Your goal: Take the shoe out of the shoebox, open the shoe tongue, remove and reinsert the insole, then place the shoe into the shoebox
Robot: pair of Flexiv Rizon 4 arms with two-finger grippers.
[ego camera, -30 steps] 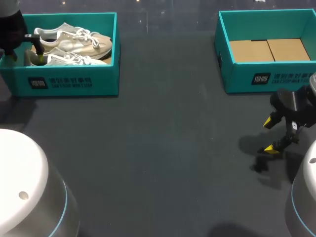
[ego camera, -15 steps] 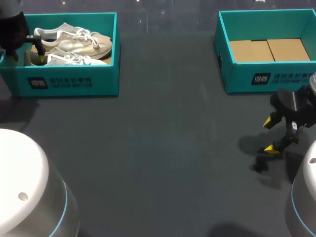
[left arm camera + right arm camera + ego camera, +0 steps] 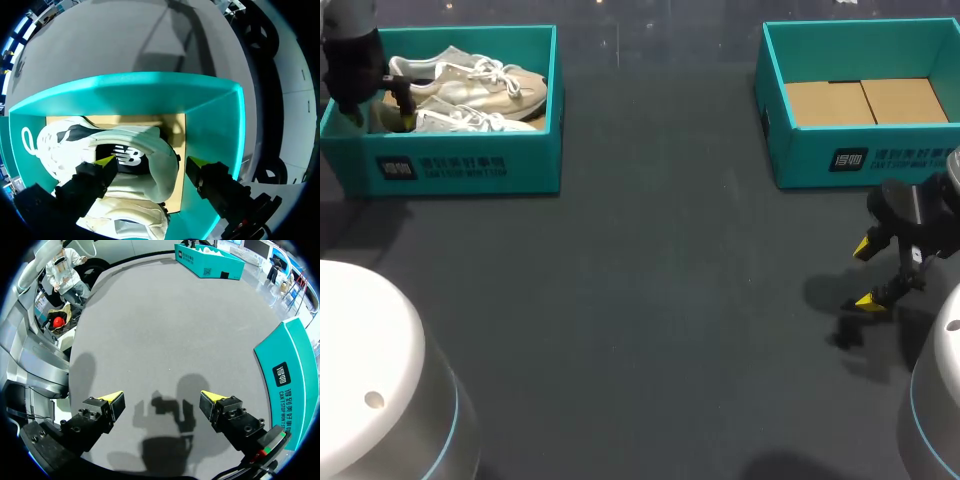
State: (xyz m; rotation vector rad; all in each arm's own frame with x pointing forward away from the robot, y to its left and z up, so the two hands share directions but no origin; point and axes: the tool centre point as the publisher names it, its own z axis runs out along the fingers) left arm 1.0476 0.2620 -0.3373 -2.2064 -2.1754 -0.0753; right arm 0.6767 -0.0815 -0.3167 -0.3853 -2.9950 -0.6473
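A teal shoebox (image 3: 460,170) at the table's far left holds two pale sneakers (image 3: 470,82) side by side. My left gripper (image 3: 382,118) hangs into its left end. In the left wrist view this gripper (image 3: 150,161) is open and straddles the heel of one sneaker (image 3: 150,145). One yellow tip sits inside the shoe's opening and the other stands outside, behind the heel, with a gap showing. The second sneaker (image 3: 130,225) lies under the gripper. My right gripper (image 3: 875,272) hovers open over the bare table at the right (image 3: 162,397), with nothing between its fingers.
A second teal shoebox (image 3: 860,150) stands at the far right, showing only its cardboard floor; its wall (image 3: 295,375) is beside my right gripper. The dark table surface (image 3: 650,300) stretches between the two boxes.
My left gripper has edged slightly right and deeper into the box around the sneaker's heel. The right arm has not moved.
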